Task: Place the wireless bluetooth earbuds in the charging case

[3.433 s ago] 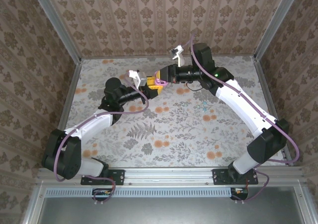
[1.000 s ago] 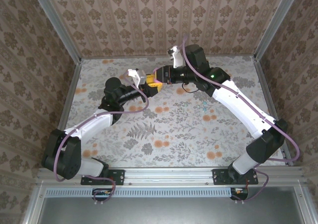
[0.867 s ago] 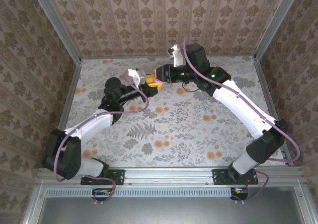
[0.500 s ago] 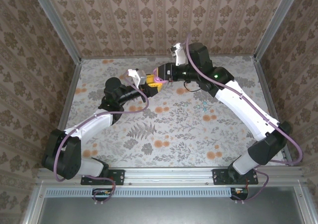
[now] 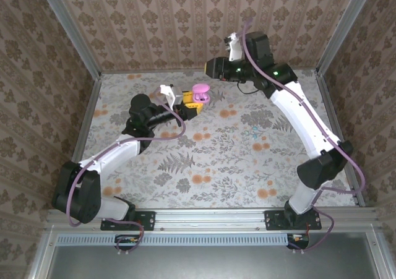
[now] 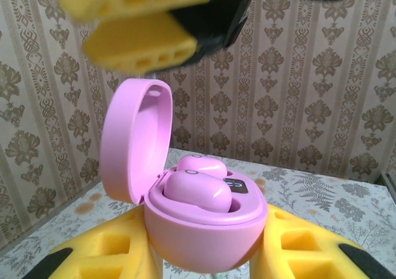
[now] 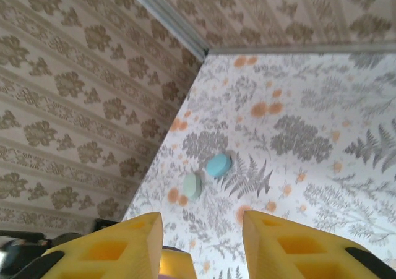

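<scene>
- From the top view we see the left gripper (image 5: 190,104) reaching over the far middle of the table (image 5: 247,167). It is clamped on the pink charging case (image 5: 200,94), whose lid is open.
- In the same view the right gripper (image 5: 211,67) hangs over the table's far edge, close to the back wall (image 5: 185,19). It points left and is apart from the case. From here we cannot tell how far its jaws stand.
- In the left wrist view the charging case (image 6: 204,229) sits between the left gripper's two yellow fingers (image 6: 105,257), one pressed against each side of its lower shell.
- The lid (image 6: 133,146) stands upright on the left side of the case, swung fully back.
- The wireless bluetooth earbuds (image 6: 197,189), both pink, lie in the case's wells, one just behind the other and touching.
- Above the case we see the right gripper's yellow fingertips (image 6: 139,44), blurred and clear of the lid.
- In the right wrist view the right gripper (image 7: 201,242) shows its two fingers at the bottom. They are parted by a moderate gap with nothing between them.
- Beyond them we see a teal oval case (image 7: 218,164) and a mint oval case (image 7: 192,185). They lie just beside each other on the table, near the foot of a wall and not far from a corner.
</scene>
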Controlling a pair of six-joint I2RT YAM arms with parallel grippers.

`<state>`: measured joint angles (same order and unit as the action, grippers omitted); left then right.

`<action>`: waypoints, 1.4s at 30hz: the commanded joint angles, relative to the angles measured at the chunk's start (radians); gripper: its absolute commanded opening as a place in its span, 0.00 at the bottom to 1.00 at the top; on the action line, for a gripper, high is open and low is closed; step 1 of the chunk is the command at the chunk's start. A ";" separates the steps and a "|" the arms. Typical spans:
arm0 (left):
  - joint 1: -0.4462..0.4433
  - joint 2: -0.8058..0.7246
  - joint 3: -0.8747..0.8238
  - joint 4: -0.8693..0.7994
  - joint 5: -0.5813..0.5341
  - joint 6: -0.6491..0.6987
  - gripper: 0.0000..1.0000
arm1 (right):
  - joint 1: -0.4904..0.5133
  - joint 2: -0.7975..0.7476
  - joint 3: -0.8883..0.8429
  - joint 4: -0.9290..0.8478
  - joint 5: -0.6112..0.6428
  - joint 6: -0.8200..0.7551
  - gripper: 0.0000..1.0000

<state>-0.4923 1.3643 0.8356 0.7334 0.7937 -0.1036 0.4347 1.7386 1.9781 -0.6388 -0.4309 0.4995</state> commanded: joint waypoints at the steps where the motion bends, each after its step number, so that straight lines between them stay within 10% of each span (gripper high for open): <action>1: -0.007 -0.020 0.042 0.017 0.028 0.006 0.27 | 0.001 0.046 0.059 -0.105 -0.092 -0.017 0.43; 10: -0.009 -0.022 0.058 0.028 -0.001 -0.017 0.27 | -0.034 -0.028 -0.084 -0.072 -0.293 -0.021 0.48; 19: -0.015 -0.031 0.073 0.041 0.003 -0.048 0.27 | -0.100 -0.194 -0.468 0.439 -0.519 0.357 0.59; 42: -0.054 -0.035 0.078 0.058 -0.043 -0.058 0.27 | -0.097 -0.162 -0.599 0.710 -0.727 0.606 0.52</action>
<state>-0.5373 1.3640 0.8753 0.7536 0.7574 -0.1566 0.3325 1.5734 1.3945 0.0086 -1.1110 1.0702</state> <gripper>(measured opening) 0.325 0.532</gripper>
